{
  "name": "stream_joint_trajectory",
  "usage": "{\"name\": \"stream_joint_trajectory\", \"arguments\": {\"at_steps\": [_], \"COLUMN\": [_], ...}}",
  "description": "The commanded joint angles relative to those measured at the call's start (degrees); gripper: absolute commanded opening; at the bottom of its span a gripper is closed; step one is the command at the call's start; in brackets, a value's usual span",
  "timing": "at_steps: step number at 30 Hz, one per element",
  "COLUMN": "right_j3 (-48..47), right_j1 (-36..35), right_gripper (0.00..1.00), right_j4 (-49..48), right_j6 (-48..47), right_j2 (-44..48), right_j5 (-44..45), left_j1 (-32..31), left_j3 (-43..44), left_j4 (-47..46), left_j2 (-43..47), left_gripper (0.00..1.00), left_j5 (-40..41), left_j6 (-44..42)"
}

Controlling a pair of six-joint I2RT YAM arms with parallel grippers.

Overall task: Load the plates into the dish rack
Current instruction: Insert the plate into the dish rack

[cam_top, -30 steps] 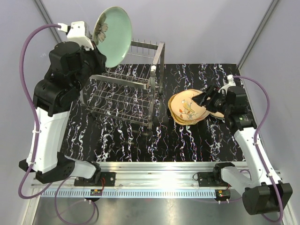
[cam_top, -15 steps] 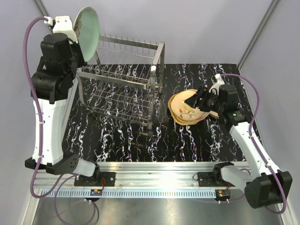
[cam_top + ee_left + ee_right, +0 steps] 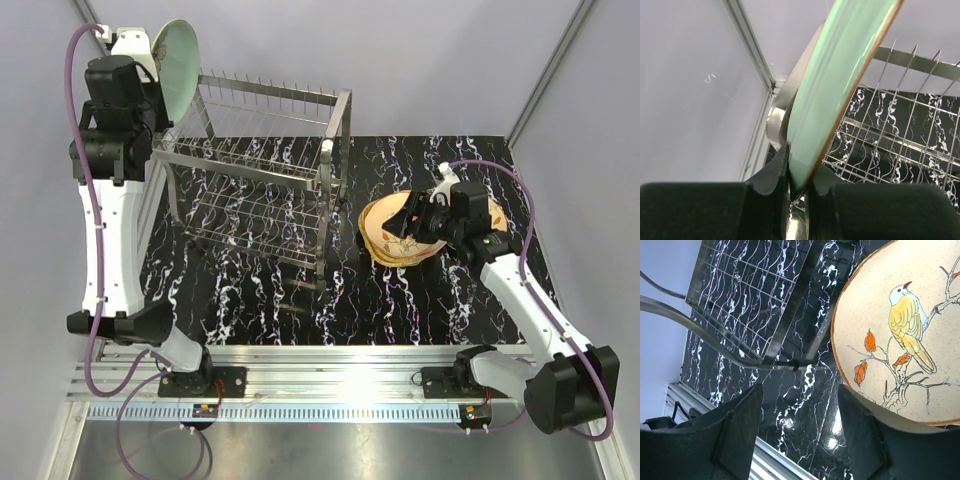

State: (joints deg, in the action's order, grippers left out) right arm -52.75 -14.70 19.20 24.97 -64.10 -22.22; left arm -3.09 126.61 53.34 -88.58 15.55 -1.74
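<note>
My left gripper is shut on the rim of a mint-green plate, held on edge high above the left end of the silver wire dish rack. In the left wrist view the plate stands between my fingers, with the rack's upright prongs just right of it. A stack of plates lies on the table right of the rack; the top one is beige with a yellow bird. My right gripper is open and empty, hovering over the stack's left part.
The black marbled tabletop lies in front of the rack. Grey walls and metal corner posts stand close behind my left arm. The rack's looped end handle shows left of the stack in the right wrist view.
My left arm has swung the mint-green plate left and turned it edge-on above the rack's left end. My right gripper has moved left over the plate stack.
</note>
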Motion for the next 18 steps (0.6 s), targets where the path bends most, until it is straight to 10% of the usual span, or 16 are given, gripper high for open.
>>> {"name": "stream_joint_trajectory", "arguments": {"at_steps": [1, 18], "right_j3": [-1.13, -1.13], "right_j1": [-0.33, -0.42], "right_gripper": [0.69, 0.67], "right_j4": [-2.33, -2.06], "right_j6": [-1.5, -2.12], "right_j2": [-0.06, -2.08], "right_j5": [-1.51, -0.28], "left_j1": [1.68, 5.64], "left_j3": [2.59, -4.87], "left_j4": [-12.21, -15.89], "left_j2": [1.21, 1.21], "left_gripper": [0.0, 0.0], "left_j5": [-4.21, -10.45], "left_j6": [-0.9, -1.52]}}
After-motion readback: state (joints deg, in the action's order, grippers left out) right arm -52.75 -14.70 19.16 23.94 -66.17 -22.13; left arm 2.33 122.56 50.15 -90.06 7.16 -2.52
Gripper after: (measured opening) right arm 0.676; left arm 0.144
